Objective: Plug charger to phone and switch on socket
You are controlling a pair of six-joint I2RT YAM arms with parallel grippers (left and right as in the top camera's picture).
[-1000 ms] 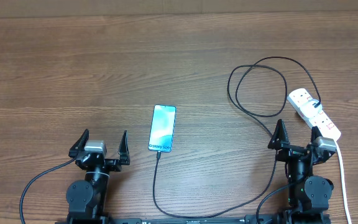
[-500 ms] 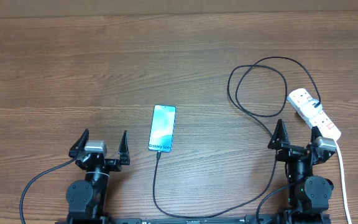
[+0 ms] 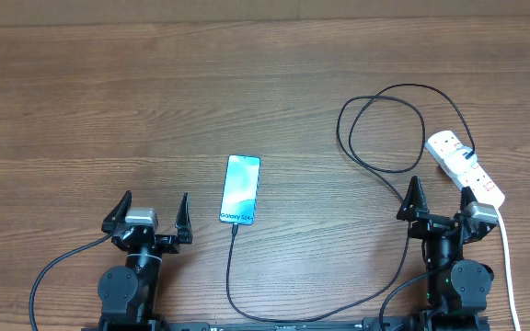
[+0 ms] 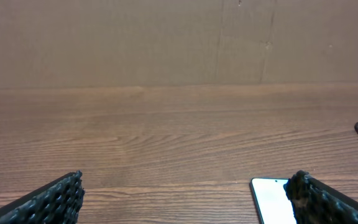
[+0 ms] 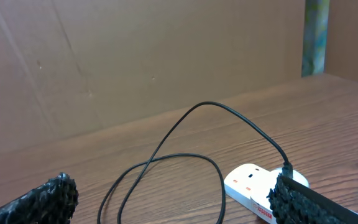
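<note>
The phone lies flat on the table with its blue screen up; its corner shows in the left wrist view. The charger loops near the socket, runs along the table's front edge, and one end is plugged into the phone's near edge. The charger's other end goes into the white socket, beyond the black loop. My left gripper stands open left of the phone. My right gripper stands open just in front of the socket. Both hold nothing.
A thick white cord runs from the socket off the table's front right. A brown board wall stands behind the wooden table.
</note>
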